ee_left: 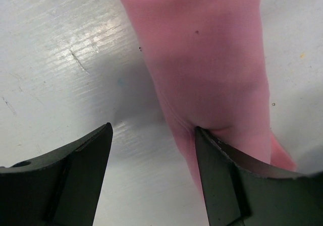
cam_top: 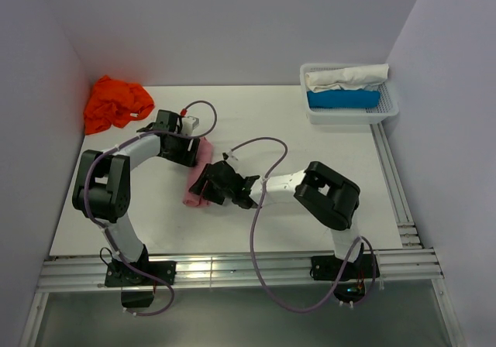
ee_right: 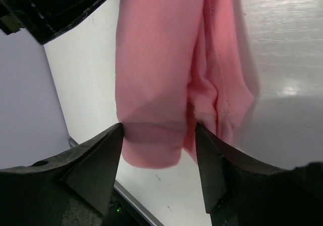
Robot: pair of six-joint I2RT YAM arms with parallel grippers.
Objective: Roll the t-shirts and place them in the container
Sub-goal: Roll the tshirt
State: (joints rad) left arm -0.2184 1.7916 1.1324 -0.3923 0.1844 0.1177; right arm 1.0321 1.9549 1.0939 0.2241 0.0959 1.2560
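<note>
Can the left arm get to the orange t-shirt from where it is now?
Probably yes: the orange t-shirt lies uncovered in the far-left corner, the left gripper is open, and nothing stands between them.

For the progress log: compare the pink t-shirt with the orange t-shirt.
The pink t-shirt lies folded into a long narrow band near the middle; the orange t-shirt sits crumpled in a heap in the far-left corner. The pink t-shirt is pale, the orange t-shirt vivid. Both are plain cloth.
</note>
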